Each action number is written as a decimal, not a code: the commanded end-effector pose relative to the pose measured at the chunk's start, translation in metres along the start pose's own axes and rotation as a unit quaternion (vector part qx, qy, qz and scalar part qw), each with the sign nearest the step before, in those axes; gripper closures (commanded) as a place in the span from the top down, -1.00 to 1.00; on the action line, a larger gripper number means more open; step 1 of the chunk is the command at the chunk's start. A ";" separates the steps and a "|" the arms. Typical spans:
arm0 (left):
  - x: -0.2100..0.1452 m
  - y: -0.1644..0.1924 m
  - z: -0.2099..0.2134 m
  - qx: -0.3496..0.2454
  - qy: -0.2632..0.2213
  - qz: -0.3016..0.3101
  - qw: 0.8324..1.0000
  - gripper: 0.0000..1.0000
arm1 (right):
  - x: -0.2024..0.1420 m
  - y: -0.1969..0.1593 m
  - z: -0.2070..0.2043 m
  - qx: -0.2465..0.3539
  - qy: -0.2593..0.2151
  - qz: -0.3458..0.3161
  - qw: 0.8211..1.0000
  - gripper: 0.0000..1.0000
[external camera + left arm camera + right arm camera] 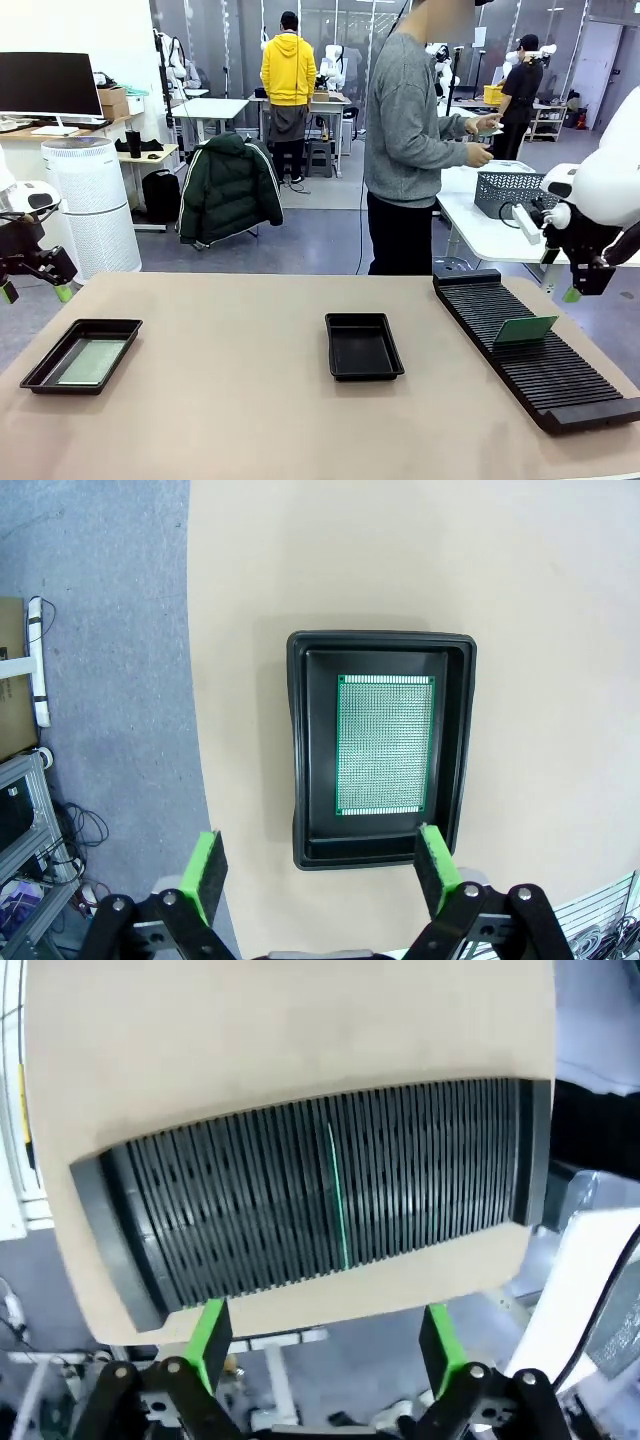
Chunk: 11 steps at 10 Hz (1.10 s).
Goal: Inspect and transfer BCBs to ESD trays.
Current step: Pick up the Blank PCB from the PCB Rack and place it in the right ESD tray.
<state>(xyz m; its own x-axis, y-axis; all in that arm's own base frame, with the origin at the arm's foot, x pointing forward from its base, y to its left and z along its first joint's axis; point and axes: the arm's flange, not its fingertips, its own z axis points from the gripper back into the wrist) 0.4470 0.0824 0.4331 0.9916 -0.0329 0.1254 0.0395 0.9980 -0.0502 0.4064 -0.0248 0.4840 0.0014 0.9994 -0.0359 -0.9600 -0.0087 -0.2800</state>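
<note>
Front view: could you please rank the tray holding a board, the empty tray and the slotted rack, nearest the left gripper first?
1. Tray holding a board, left, by the left gripper.
2. Empty tray, centre.
3. Slotted rack, right.

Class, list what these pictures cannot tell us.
- Right wrist view: thin green circuit board standing in the long black slotted rack, edge-on and blurred; faces unseen.
- Front view: green board in the left shallow black plastic tray; detail too small.
- Left wrist view: green finger pad hides part of that tray's rim.
</note>
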 end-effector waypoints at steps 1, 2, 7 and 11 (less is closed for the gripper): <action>-0.001 0.001 -0.002 0.001 -0.004 -0.001 1.000 1.00 | -0.008 -0.010 -0.022 -0.008 -0.001 0.028 1.000 1.00; -0.001 0.001 -0.002 0.001 -0.004 -0.001 1.000 1.00 | -0.009 -0.015 -0.031 -0.011 -0.001 0.041 0.999 1.00; -0.001 0.001 -0.002 0.001 -0.004 -0.001 1.000 1.00 | -0.013 -0.033 -0.075 0.011 -0.016 0.061 0.998 1.00; -0.001 0.001 -0.002 0.001 -0.004 -0.001 1.000 1.00 | -0.018 -0.038 -0.100 0.026 -0.032 0.063 0.997 1.00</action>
<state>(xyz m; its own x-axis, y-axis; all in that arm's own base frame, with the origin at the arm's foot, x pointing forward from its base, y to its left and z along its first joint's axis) 0.4470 0.0824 0.4330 0.9916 -0.0330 0.1254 0.0395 0.9980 -0.0502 0.4639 -0.0407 0.4032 -0.1124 0.9934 -0.0225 -0.9711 -0.1146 -0.2093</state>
